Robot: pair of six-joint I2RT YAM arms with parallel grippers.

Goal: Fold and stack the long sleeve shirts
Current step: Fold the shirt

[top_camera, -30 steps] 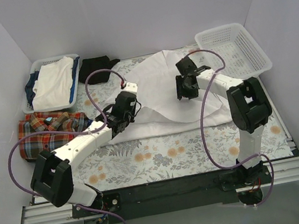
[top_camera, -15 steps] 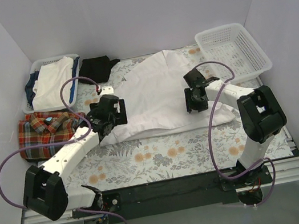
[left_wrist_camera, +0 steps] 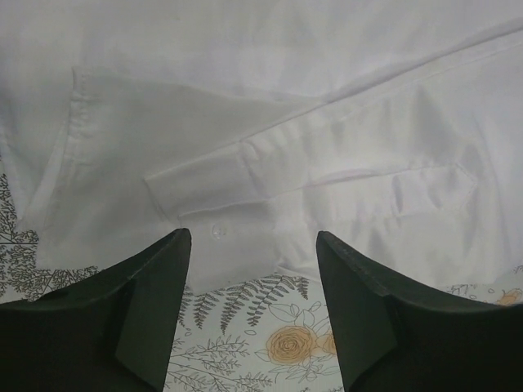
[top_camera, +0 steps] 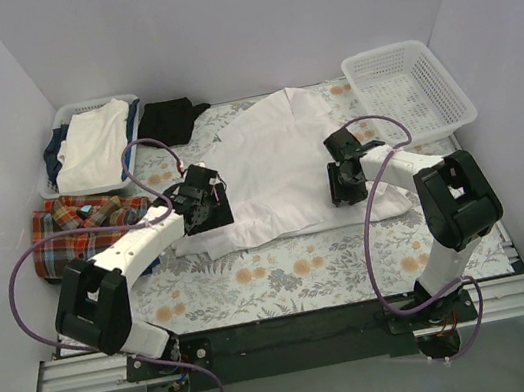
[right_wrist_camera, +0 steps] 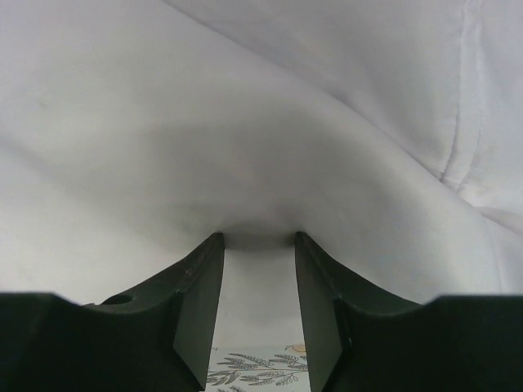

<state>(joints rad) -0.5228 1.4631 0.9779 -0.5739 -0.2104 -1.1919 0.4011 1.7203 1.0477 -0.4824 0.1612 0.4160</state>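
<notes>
Now both tools stand spread: left gripper [left_wrist_camera: 252, 235] above a cuff of the white shirt [left_wrist_camera: 327, 90], right gripper [right_wrist_camera: 258, 237] against its fold.

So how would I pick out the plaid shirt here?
On the flowered table, look to the far left, where a pale bin of folded clothes stands at the back. In front of it lies the plaid shirt, crumpled. It alone is checked red, orange and blue; the white shirt beside it is plain.

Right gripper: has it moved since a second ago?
Yes. In the top view the right gripper has drawn down the frame, farther from the empty basket, and is over the white shirt.
</notes>
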